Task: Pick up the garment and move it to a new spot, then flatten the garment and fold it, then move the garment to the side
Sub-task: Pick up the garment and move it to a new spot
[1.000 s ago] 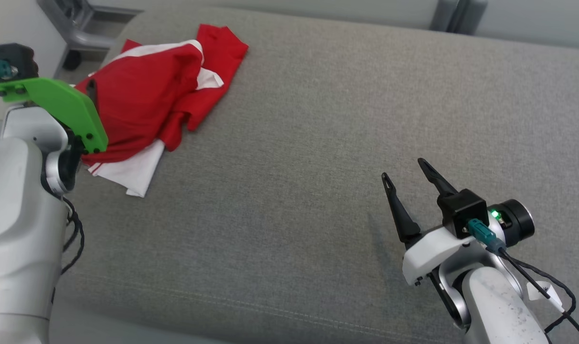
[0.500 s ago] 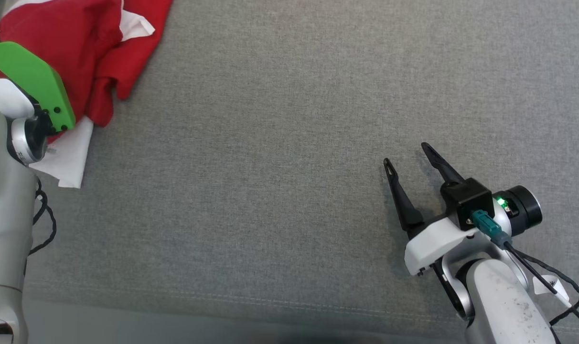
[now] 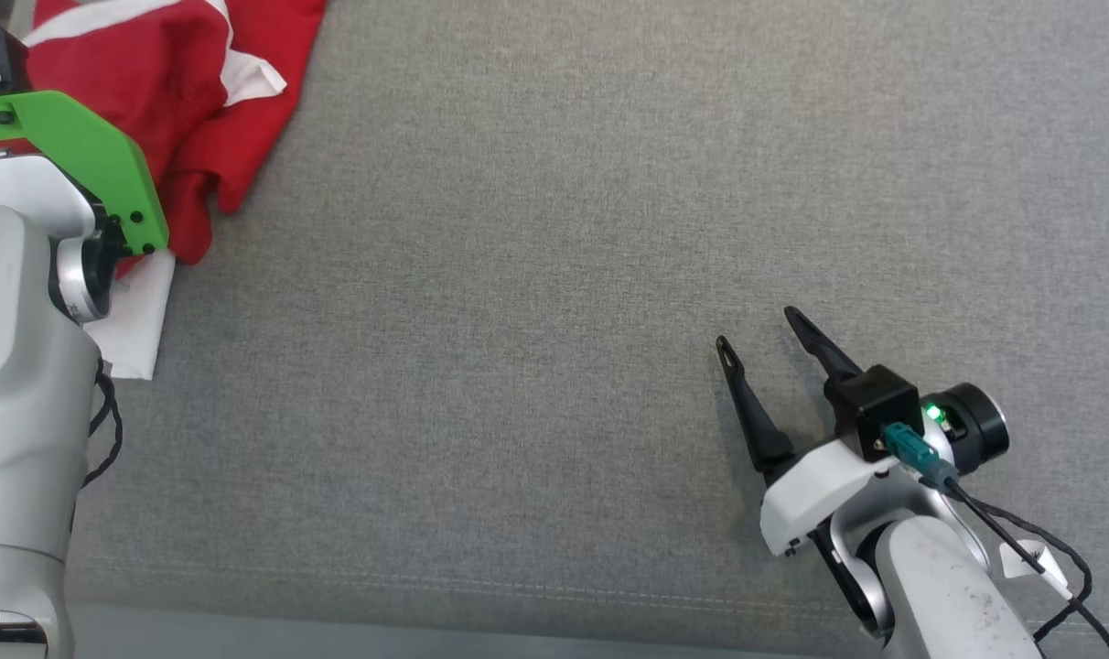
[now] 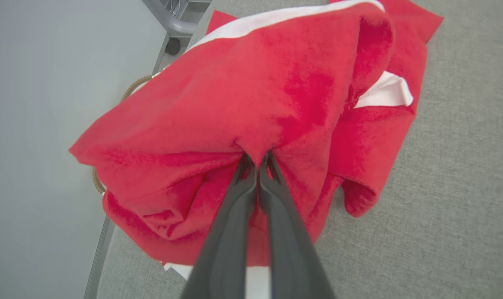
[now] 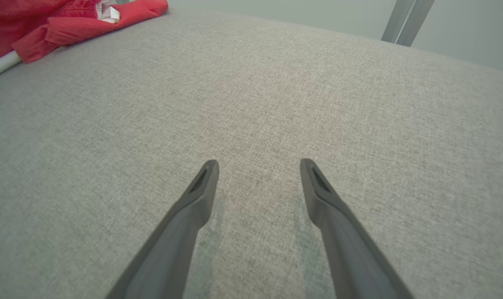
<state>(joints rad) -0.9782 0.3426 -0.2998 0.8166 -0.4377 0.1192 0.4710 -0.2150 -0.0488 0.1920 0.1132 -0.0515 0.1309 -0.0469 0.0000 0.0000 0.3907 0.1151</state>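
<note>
A red garment (image 4: 243, 91), bunched on a grey cushion (image 3: 518, 275), is pinched at a fold by the closed left end effector (image 4: 257, 160) and is best lifted slowly so nothing slips; the right end effector (image 3: 756, 327) is held open well right of the garment.

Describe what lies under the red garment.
The red garment rests on the grey cushion, with a white layer poking out beneath its near edge. Whatever lies under its bunched middle is covered.
</note>
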